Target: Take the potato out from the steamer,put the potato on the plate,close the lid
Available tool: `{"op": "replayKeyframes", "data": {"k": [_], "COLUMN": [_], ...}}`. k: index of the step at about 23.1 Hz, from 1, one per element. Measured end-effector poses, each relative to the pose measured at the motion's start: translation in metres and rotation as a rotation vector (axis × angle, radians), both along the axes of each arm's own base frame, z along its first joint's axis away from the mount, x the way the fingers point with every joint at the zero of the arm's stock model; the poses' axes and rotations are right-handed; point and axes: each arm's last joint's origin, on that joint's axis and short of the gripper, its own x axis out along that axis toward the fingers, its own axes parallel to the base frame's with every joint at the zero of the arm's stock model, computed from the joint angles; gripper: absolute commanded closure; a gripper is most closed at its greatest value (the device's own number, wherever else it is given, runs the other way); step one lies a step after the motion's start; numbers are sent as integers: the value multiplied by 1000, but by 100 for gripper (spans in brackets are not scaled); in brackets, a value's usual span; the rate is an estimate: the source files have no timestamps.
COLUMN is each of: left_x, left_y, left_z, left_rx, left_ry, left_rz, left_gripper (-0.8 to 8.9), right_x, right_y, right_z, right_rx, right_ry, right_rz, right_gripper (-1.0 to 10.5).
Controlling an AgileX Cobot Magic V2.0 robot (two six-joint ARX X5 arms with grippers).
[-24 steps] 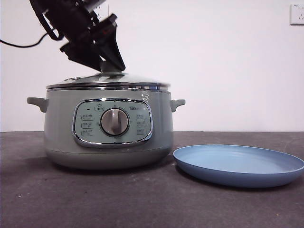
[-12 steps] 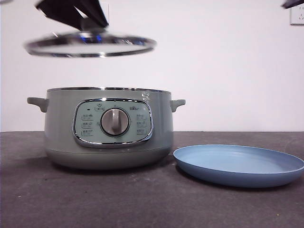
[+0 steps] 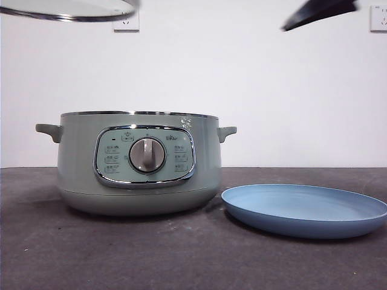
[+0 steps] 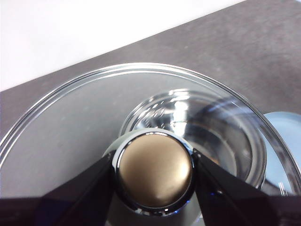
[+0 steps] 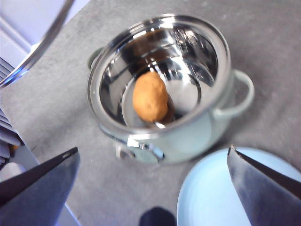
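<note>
The sage-green steamer (image 3: 138, 163) stands open on the table. The orange-brown potato (image 5: 150, 96) lies in its shiny bowl, seen only in the right wrist view. My left gripper (image 4: 154, 165) is shut on the lid's knob and holds the glass lid (image 3: 66, 9) high above the steamer's left side, at the top edge of the front view. My right gripper (image 5: 153, 167) is open and empty, high above the steamer (image 5: 188, 127) and the plate; one black jaw shows at the top right of the front view. The light-blue plate (image 3: 304, 209) lies right of the steamer.
A white wall stands behind the dark table. Wall sockets show at the top: one (image 3: 127, 23) behind the lid and one (image 3: 378, 18) at the far right. The steamer's right handle (image 3: 226, 132) is close to the plate's rim.
The left gripper has lifted the lid off the steamer, up and to the left, almost out of the front view. The right gripper's jaw has come further into view at the top right.
</note>
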Motion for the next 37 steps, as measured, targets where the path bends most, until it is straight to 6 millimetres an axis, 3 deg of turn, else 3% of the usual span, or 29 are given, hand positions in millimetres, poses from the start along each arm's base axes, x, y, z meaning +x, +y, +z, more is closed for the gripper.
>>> {"op": "replayKeyframes", "data": {"k": [9, 12, 16, 20, 29, 32, 33, 37], "left_x": [-53, -73, -94, -107, -109, -109, -109, -109], "left_y": [18, 24, 29, 32, 33, 33, 33, 33], "left_z": [8, 11, 10, 11, 9, 9, 9, 9], "left_rx": [32, 28, 13, 2, 12, 12, 12, 12], "left_ry": [3, -4, 5, -6, 11, 11, 11, 10], "left_rz": [82, 115, 132, 141, 149, 149, 149, 149], "left_gripper": [826, 826, 826, 826, 826, 826, 826, 826], "right_x": [55, 77, 96, 105, 113, 114, 115, 117], "right_y": [79, 118, 155, 175, 192, 194, 195, 196], "right_z": [0, -14, -53, -89, -129, -134, -137, -145], "right_rx": [-104, -171, -262, -309, -358, -359, -361, -366], "right_ry": [-45, -68, -49, -11, 23, 31, 38, 55], "right_rz": [59, 81, 107, 133, 143, 143, 142, 137], "right_gripper": [320, 320, 320, 320, 328, 407, 487, 969]}}
